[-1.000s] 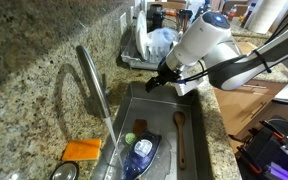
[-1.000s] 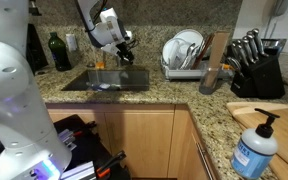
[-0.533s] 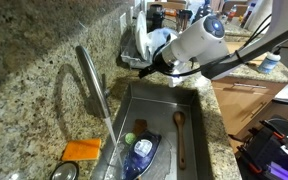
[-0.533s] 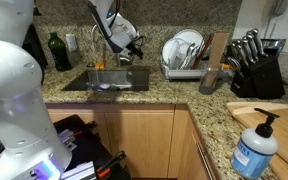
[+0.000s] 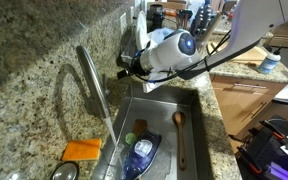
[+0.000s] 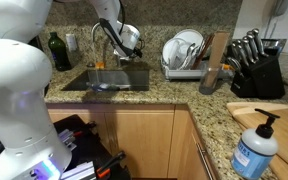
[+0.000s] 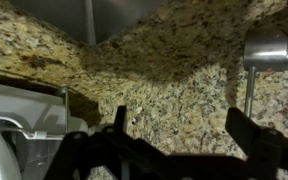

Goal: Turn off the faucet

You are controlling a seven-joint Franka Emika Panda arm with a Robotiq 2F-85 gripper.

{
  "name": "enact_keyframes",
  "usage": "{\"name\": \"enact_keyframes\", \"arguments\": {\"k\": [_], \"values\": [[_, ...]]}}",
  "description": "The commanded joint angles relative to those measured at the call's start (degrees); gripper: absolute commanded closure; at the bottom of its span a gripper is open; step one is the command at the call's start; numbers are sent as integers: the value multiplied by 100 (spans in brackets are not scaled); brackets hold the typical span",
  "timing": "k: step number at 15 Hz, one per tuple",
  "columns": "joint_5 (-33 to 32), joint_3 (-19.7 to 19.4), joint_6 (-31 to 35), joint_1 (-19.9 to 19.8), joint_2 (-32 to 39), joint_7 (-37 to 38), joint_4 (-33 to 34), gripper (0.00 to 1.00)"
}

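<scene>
The arm (image 5: 174, 52) stretches out level in an exterior view; the gripper (image 7: 184, 138) points forward, its jaws spread wide apart.

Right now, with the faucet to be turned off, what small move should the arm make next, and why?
Probably carry the gripper along the back of the sink toward the base of the faucet. It hovers open near the dish rack, apart from the faucet, touching nothing; the wrist view shows only granite between its fingers. The lever is too small to make out.
</scene>
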Motion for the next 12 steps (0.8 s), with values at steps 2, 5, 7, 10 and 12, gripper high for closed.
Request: {"name": "enact_keyframes", "arguments": {"k": [2, 5, 7, 10, 12], "values": [[-145, -227, 1, 1, 367, 206, 423, 0], [-514, -573, 335, 181, 943, 771, 1391, 0], [-303, -414, 163, 76, 654, 532, 941, 0], [-348, -460, 196, 137, 980, 698, 1410, 0], [-305, -417, 260, 108, 1147, 660, 1529, 0]]}}
